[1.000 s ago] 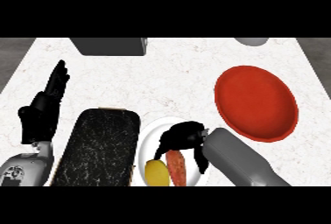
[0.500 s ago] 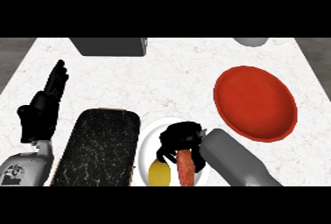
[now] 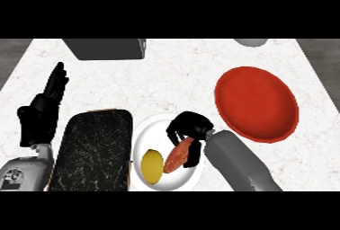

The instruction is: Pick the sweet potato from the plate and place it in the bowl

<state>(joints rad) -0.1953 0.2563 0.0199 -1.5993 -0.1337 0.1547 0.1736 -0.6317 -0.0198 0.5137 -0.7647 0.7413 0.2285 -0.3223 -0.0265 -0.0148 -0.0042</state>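
Right hand (image 3: 189, 129) curls around the sweet potato (image 3: 178, 156) on the plate (image 3: 143, 134), gripping it for transfer to the bowl (image 3: 256, 103) near the counter's right edge.

Pretty bright and even all over, no glare on the white desk (image 3: 166, 76). Shadows are super faint, just a soft dark patch under the right hand (image 3: 189, 128).

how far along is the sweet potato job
Early stage. Done: the right hand has reached the white plate and curls over the top end of the sweet potato. In hand: the grasp itself; whether the sweet potato has left the plate is unclear. Left: carrying it right to the red bowl, which holds nothing yet. The left hand rests open at the left edge.
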